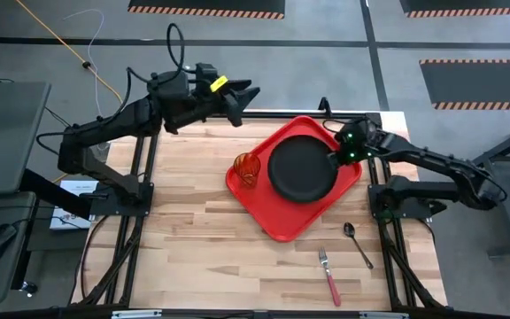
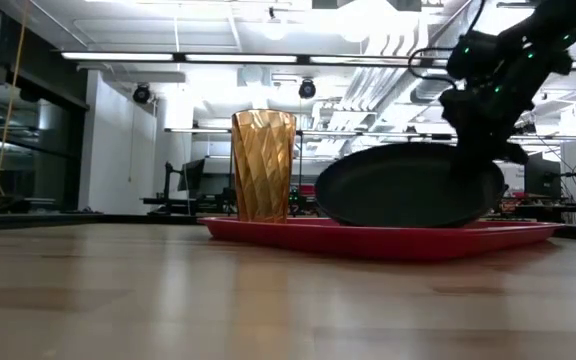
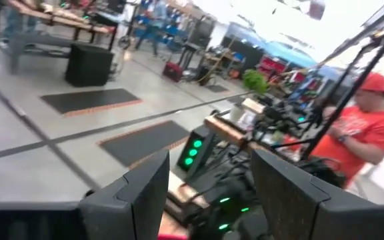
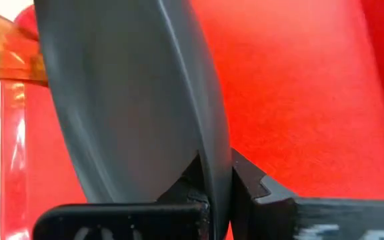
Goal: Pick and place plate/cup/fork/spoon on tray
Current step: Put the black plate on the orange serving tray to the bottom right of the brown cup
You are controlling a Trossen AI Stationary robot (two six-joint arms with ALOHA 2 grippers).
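Observation:
The dark grey plate point(image 1: 301, 168) is over the red tray point(image 1: 282, 226) at the table's far right, tilted, as the low view point(image 2: 398, 185) shows. My right gripper point(image 1: 335, 158) is shut on its right rim. The amber cup point(image 1: 247, 168) stands upright on the tray's left corner and also shows in the low view point(image 2: 263, 165). The red-handled fork point(image 1: 329, 275) and the dark spoon point(image 1: 357, 241) lie flat on the wood near the front right. My left gripper point(image 1: 246, 93) is open and empty, raised above the table's far edge. My right gripper pinches the plate's rim point(image 4: 213, 175) on its right side, one finger on the upper face and one on the underside. The fingers come from the table's right, slanting down. The plate is tilted, its held side raised and its lower edge point(image 2: 368, 224) at the tray.
Bare wood lies to the left and front of the tray. The fork and spoon lie close to the tray's near corner. A person in a red shirt point(image 3: 365, 127) stands in the room beyond the table.

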